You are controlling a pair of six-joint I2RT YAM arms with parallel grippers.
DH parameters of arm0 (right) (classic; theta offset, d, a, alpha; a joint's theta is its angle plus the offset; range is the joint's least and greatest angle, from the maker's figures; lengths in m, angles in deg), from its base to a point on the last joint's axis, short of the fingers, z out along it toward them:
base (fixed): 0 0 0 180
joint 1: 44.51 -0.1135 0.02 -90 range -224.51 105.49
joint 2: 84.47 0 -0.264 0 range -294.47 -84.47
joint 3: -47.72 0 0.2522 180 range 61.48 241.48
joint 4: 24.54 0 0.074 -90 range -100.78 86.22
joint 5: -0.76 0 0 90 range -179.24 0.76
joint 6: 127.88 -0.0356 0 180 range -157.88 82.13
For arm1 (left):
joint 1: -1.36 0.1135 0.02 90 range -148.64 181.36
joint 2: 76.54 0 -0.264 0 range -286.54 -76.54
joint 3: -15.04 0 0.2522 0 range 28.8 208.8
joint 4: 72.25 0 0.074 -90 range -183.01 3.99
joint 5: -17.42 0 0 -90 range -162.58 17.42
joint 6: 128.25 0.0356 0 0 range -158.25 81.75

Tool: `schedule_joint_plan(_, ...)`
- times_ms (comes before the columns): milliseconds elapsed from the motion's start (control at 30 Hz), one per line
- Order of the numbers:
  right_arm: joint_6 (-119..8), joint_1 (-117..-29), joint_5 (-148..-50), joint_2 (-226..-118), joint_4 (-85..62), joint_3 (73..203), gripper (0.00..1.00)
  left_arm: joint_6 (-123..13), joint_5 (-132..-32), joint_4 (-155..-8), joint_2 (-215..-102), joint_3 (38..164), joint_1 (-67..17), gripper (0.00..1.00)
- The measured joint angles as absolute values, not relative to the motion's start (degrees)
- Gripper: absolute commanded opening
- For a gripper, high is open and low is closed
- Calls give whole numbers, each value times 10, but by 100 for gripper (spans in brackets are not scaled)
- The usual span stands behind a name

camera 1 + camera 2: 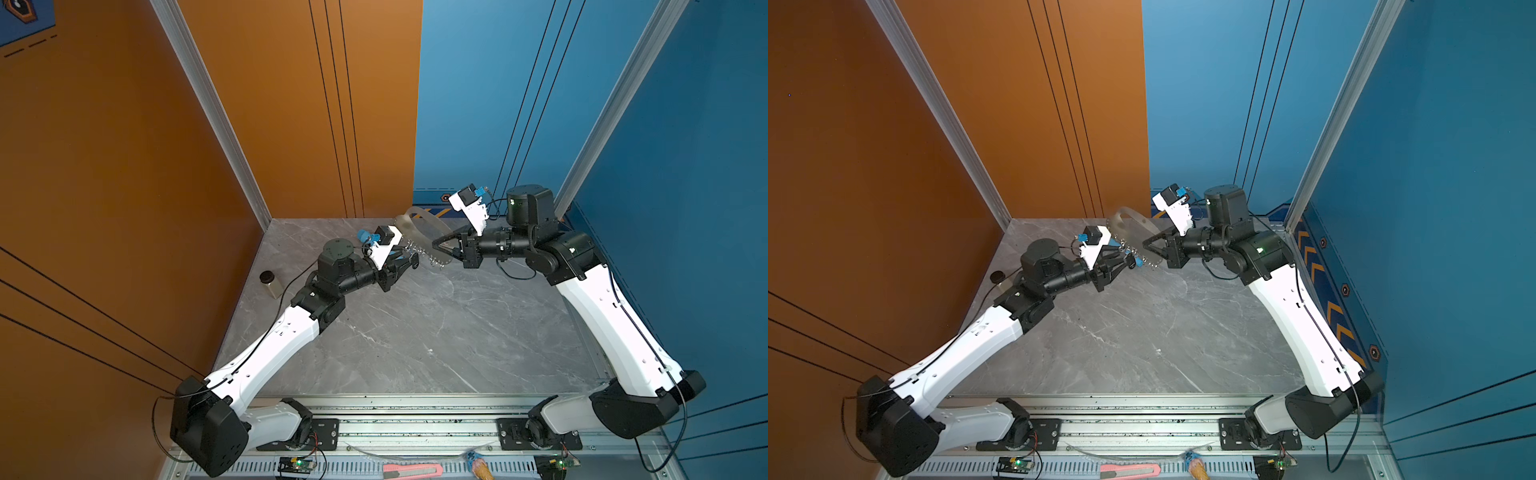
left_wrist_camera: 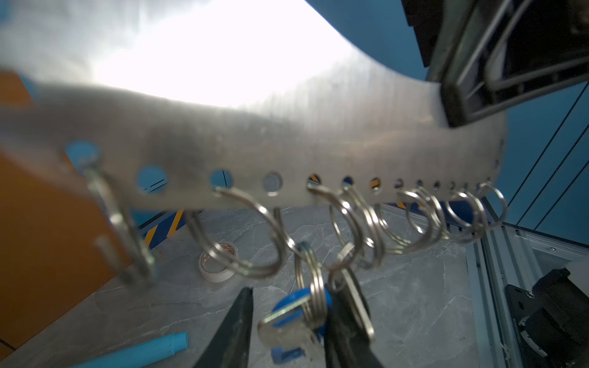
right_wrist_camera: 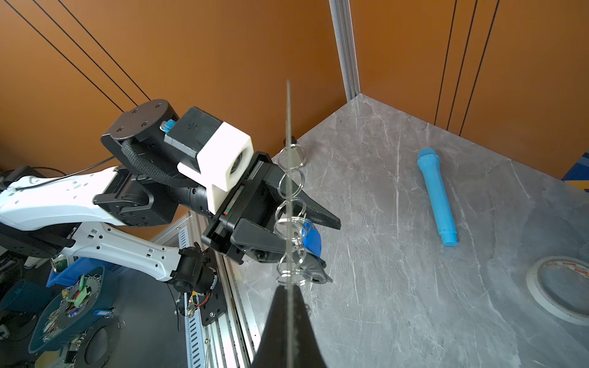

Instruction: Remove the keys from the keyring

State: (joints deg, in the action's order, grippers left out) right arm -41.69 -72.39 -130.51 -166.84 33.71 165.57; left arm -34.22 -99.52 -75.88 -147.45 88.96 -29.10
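A: Go, biggest first. Base?
B: Grey marble worktop [image 1: 415, 332]. Landmark is the keyring [image 2: 318, 146]; everything gets placed off that.
A: Arms?
B: The right end effector [image 3: 288, 290] is clamped fully closed on one end of the keyring. It holds the plate up off the worktop, edge-on to the right wrist view. The left end effector [image 2: 288, 306] sits just below the keyring's holed edge, jaws partway apart.
A: Left one holding anything?
B: The key bunch sits between its jaws. Real pinch or just bracketing, can't tell.
A: Keyring itself?
B: Flat silver-grey plate with a big cut-out and a row of holes along one edge. It's in the air between the two end effectors.
A: Loose stuff?
B: Long blue tube [image 3: 436, 197] lying flat on the worktop, well apart from the keyring. Whitish tape roll [image 3: 533, 283] also flat on the worktop, also well apart from it. Small jar [image 1: 270, 282] with a dark lid, well off the keyring on the left arm's side.
A: Task thing?
B: The keys [image 2: 293, 321] are silvery, with a blue tag. They hang by a split ring just under the keyring's holed edge, not off yet.
A: Smallest?
B: Wire rings [image 2: 350, 223], several, threaded through the keyring's holes and dangling below it.
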Motion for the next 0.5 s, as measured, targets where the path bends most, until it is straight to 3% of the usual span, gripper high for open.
schedule_joint_plan(167,-417,-724,-1303,-1668,337,1656,0,-342,-976,-759,-1462,890,-291,44)
schedule_joint_plan(500,-417,-724,-1299,-1668,337,1656,0,-335,-955,-769,-1447,890,-291,42)
